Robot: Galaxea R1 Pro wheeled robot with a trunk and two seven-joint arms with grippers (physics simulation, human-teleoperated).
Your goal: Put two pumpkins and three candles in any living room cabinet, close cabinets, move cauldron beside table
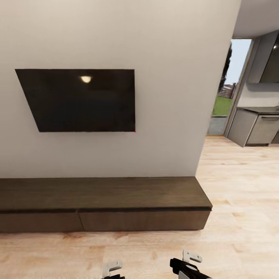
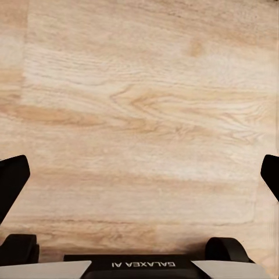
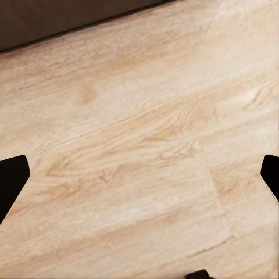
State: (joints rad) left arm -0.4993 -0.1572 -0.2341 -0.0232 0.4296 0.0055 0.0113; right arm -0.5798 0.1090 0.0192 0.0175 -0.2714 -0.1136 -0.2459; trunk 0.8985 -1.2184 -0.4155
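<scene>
Dark-brown cabinet [image 1: 104,203] against white wall under a television [image 1: 79,100], drawers shut | left hand [image 2: 139,174] and right hand [image 3: 139,174] spread wide, empty — over wooden floor [image 1: 240,232] | step: likely approaching; next — open a drawer.

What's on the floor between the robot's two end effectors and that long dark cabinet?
Nothing: in the head view, only bare wooden floor separates the cabinet from both end effectors.
</scene>
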